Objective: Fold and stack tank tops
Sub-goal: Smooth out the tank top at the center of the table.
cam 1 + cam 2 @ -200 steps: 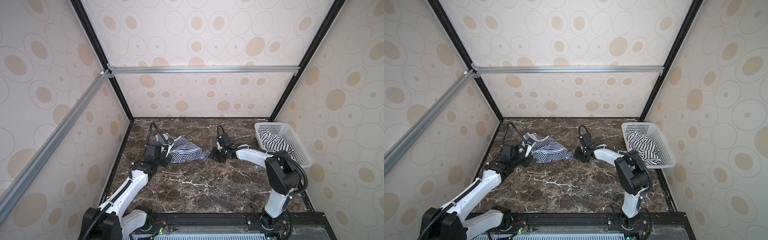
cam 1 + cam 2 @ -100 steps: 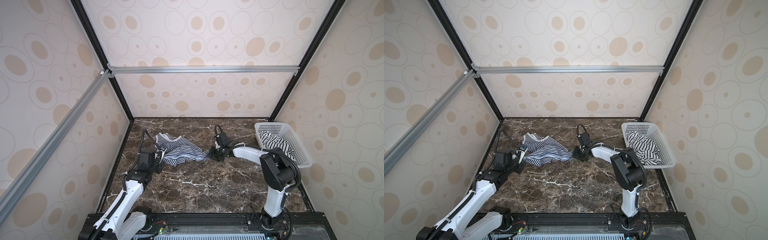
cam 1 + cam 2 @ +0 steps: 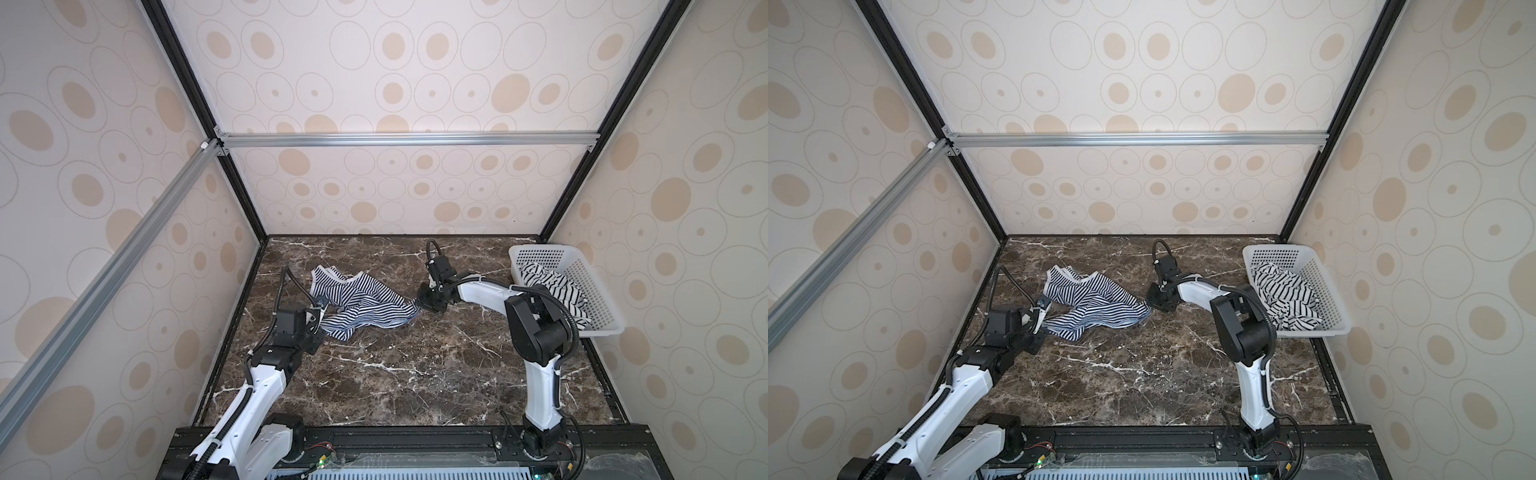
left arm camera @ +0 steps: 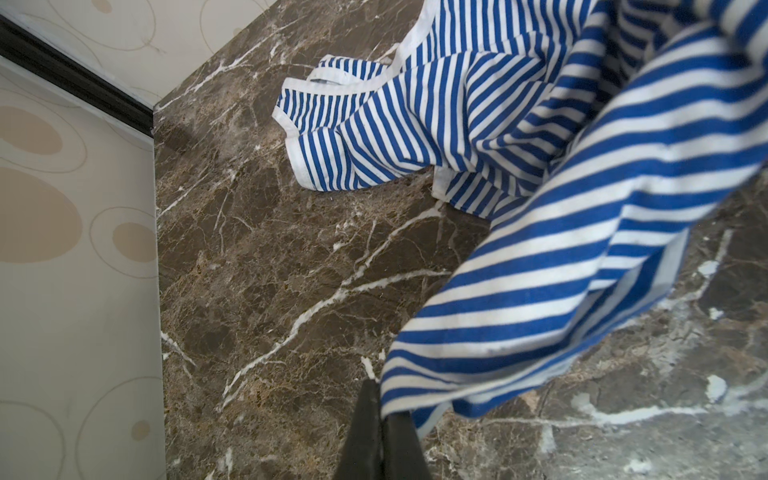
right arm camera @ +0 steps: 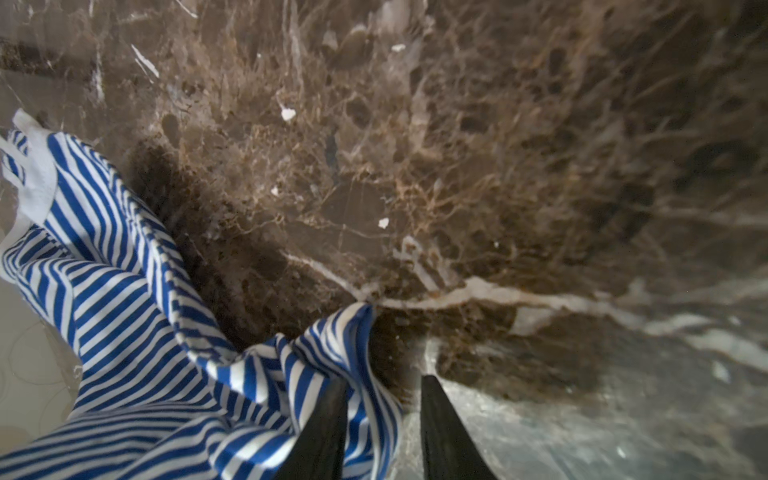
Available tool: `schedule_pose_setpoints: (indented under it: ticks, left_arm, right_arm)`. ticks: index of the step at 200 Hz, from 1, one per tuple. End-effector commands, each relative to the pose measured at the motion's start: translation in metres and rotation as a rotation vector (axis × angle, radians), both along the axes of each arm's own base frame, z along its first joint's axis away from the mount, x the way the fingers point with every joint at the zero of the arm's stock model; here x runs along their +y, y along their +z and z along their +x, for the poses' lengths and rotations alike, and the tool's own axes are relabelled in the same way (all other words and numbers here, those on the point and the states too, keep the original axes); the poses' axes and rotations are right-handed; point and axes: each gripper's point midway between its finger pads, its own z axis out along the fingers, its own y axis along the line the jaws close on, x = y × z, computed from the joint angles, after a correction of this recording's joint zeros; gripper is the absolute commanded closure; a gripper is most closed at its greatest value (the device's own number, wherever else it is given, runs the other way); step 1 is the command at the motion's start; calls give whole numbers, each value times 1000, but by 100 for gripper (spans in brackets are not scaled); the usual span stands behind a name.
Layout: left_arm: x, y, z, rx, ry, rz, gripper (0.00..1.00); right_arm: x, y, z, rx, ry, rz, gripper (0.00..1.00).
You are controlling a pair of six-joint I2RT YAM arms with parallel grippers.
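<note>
A rumpled striped tank top [image 3: 1096, 305] stretches across the marble table [image 3: 1142, 365] between the left gripper [image 3: 1043, 309], which pinches it, and the right gripper [image 3: 1151, 302]. Another, wider-striped top [image 3: 1283, 295] lies in the white basket [image 3: 1312, 331].

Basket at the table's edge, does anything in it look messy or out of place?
Yes: the black-striped tank top lies in a crumpled, unfolded heap inside the white basket, not folded or stacked.
</note>
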Motion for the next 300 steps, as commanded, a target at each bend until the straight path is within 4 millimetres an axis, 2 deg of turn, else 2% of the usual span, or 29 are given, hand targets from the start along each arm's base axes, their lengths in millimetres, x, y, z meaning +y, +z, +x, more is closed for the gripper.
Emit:
schedule_pose_setpoints:
  ticks: [1,79,107,132,150,191,230,256,278,300]
  left_arm:
    - [3,3,0,-9,-11,20,100]
    - [1,-9,-3,28,-31,12,100]
    - [0,-13,-4,48,-48,19,100]
    - [-5,-19,-6,75,-84,14,100]
    - [-9,-21,-6,87,-104,2,100]
    - [-18,-32,-9,124,-138,-34,86]
    - [-15,-54,-18,164,-148,-9,82]
    - [-10,-56,-19,149,-138,14,75]
    - [-8,-54,-21,133,-141,29,53]
    - [-9,-54,-20,133,-149,37,47]
  right_arm:
    - [-4,-6,1,19,14,-25,69]
    - [15,-8,16,13,77,43,76]
    - [17,-8,16,15,92,43,84]
    - [14,-4,16,15,95,37,100]
    - [10,2,11,1,92,34,100]
    - [2,10,-5,0,80,47,100]
    - [-2,5,-17,17,72,56,100]
    - [-4,5,-21,20,71,57,100]
    - [-5,6,-23,19,72,59,100]
    - [-4,7,-22,18,71,64,100]
